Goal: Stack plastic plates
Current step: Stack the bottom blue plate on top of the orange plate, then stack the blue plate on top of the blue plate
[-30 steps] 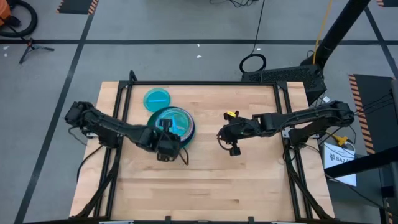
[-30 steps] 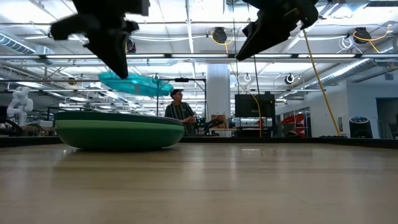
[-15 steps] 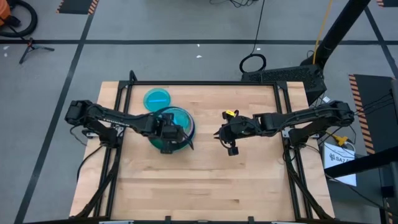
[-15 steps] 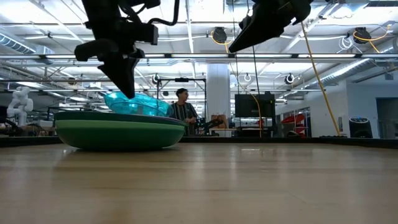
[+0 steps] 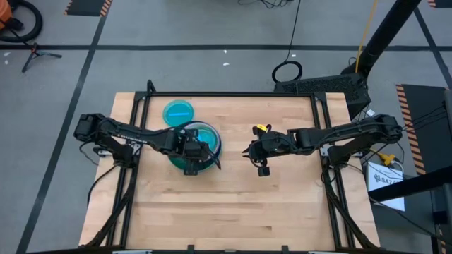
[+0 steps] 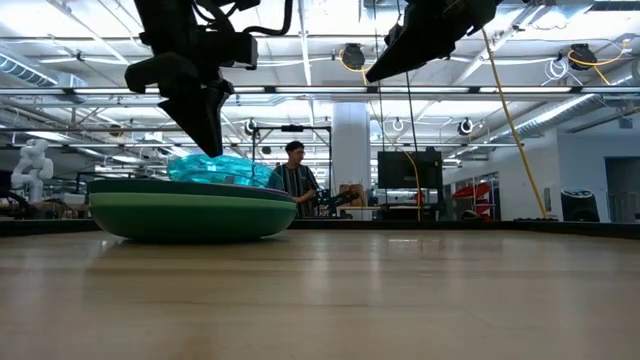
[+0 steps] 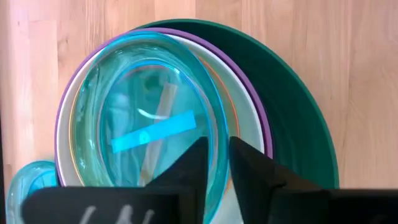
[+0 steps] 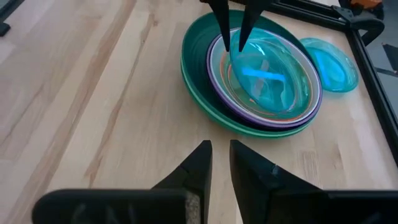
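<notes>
A stack of plates (image 5: 214, 147) sits left of the table's middle: dark green at the bottom (image 7: 298, 112), then light green (image 6: 190, 215), purple (image 7: 264, 121) and white (image 7: 245, 121). A translucent blue plate (image 7: 149, 118) lies on top, slightly tilted in the low view (image 6: 225, 168). My left gripper (image 7: 217, 146) hangs over the stack's near-left side, letting go of that plate. My right gripper (image 5: 248, 152) hovers slightly open above bare wood right of the stack (image 8: 219, 149). A second blue plate (image 5: 179, 111) lies flat on the table beyond the stack. My left gripper still has the top blue plate's rim (image 7: 216, 134) between its two fingers (image 8: 225, 31), one inside the rim and one outside. The fingers come from above, pointing down. The plate rests on the stack, its side at the fingers a little higher.
The plates occupy the far left part of the wooden table (image 5: 233, 204). Bare wood stretches across the near half and the right side. A black frame rail (image 8: 311, 15) runs along the far edge. A person (image 6: 293, 180) stands in the room beyond the table.
My left gripper carried the blue plate from the stack's near side toward the far edge and down. The plate, held tilted in the air a second ago, now lies on the stack. My right gripper stayed nearly still.
</notes>
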`<move>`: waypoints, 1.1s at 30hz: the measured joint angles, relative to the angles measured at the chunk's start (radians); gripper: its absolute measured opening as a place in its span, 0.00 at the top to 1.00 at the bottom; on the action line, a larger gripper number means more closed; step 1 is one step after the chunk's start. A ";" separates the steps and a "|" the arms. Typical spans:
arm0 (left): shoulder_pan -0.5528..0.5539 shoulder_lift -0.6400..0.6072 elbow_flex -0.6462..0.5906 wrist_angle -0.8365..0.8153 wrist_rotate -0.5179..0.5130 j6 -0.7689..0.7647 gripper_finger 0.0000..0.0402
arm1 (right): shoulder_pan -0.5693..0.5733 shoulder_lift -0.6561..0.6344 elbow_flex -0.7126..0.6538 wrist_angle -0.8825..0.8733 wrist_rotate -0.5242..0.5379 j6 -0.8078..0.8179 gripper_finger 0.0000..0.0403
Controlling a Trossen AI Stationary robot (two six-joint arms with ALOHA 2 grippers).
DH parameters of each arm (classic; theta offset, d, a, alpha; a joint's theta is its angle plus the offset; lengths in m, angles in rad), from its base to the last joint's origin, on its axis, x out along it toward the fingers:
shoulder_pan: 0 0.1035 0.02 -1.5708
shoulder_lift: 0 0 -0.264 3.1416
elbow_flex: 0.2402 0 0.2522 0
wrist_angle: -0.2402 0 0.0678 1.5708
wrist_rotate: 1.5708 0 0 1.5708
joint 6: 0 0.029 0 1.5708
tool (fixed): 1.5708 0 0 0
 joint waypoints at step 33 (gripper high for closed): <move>0.156 -0.155 0.001 -0.114 -0.007 0.143 0.75 | -0.002 0.000 0.001 0.005 0.006 0.034 0.88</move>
